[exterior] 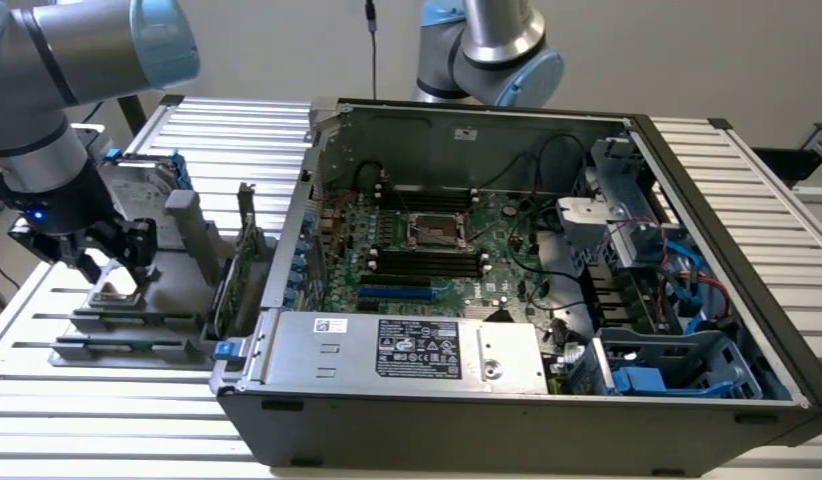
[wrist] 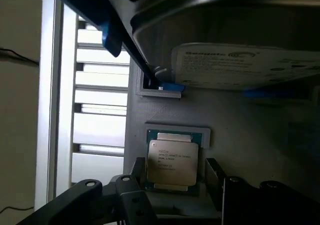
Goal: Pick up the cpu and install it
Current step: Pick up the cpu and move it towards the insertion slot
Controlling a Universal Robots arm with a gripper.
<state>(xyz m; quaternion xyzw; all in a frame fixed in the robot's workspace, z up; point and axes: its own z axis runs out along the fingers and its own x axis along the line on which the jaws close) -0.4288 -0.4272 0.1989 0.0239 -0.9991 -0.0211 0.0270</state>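
Gripper: the gripper [exterior: 115, 268] hung low over the grey holder [exterior: 184, 262] at the exterior view's left, pointing straight down from the arm [exterior: 44, 130]. Its fingers [wrist: 138, 171] stood apart, one on each side of the cpu; from where I stood I couldn't tell whether the pads actually touched its edges.
Cpu: the cpu [exterior: 118, 291] lay flat in its square recess on the holder, silver top up and printed lettering showing in the wrist view [wrist: 171, 161], with a thin green border around it. It was not lifted.
Holder: the grey holder [wrist: 260, 135] sat on the table beside the open case, on the case's side toward the exterior view's left.
Hard drive: a silver hard drive [exterior: 128, 185] with blue rails stood on the holder just behind the cpu; its white label [wrist: 245, 65] loomed close in the wrist view.
Memory sticks: long dark sticks [exterior: 118, 346] lay in slots at the holder's near end.
Case: the computer case [exterior: 384, 415] lay open on its side, with the motherboard exposed.
Socket: the socket [exterior: 435, 232] sat mid-board, well apart from the gripper.
Table: the white slatted table [exterior: 104, 425] carried everything.
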